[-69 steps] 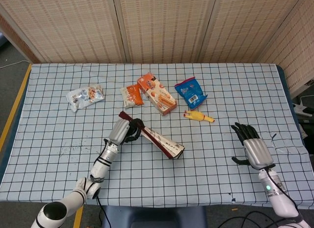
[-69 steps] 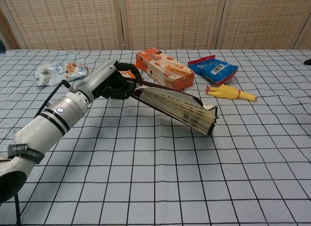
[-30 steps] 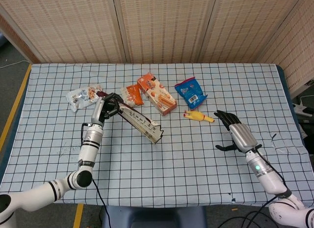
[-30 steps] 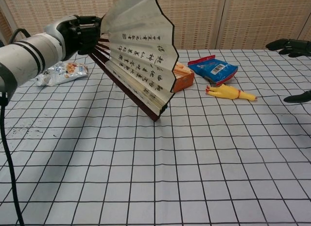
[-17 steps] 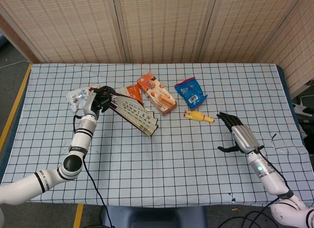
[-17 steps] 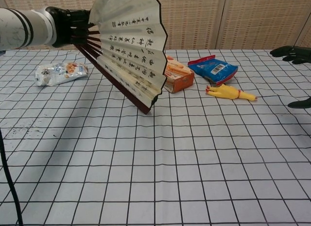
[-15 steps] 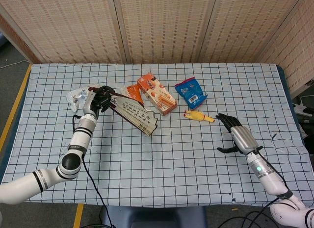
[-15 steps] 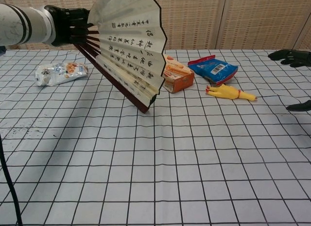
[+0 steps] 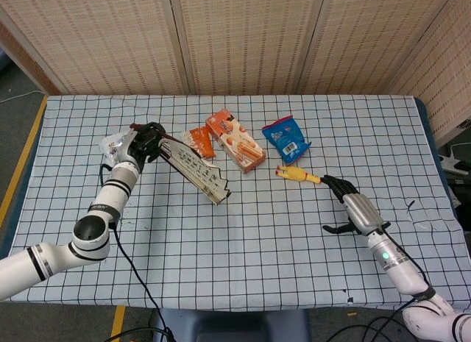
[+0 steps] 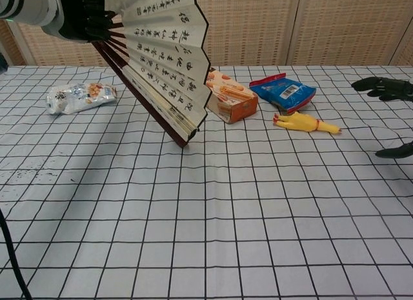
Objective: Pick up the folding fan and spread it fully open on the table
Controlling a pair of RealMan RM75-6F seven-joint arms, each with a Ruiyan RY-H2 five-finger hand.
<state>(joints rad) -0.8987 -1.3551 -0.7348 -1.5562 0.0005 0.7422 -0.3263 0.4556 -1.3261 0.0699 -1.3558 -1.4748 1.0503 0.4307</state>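
Observation:
The folding fan (image 10: 161, 55) is partly spread, white paper with black script and dark red ribs. My left hand (image 10: 84, 16) grips its pivot end up in the air at the upper left; the fan (image 9: 195, 169) slants down to the right with its lower tip close to the checked cloth. In the head view my left hand (image 9: 147, 141) is at the table's left. My right hand (image 9: 357, 209) hovers open at the right side, fingers spread, holding nothing; the chest view shows only the dark fingers (image 10: 387, 87) of it at the right edge.
Behind the fan stand an orange biscuit box (image 9: 235, 141) and a small orange packet (image 9: 199, 143). A blue snack bag (image 9: 286, 139) and a yellow rubber chicken (image 9: 298, 175) lie right of centre. A white snack bag (image 10: 77, 95) lies at the far left.
My left hand lifted the fan off the table, carried it back and left, and the fan spread from closed to partly open. My right hand came forward toward the centre.

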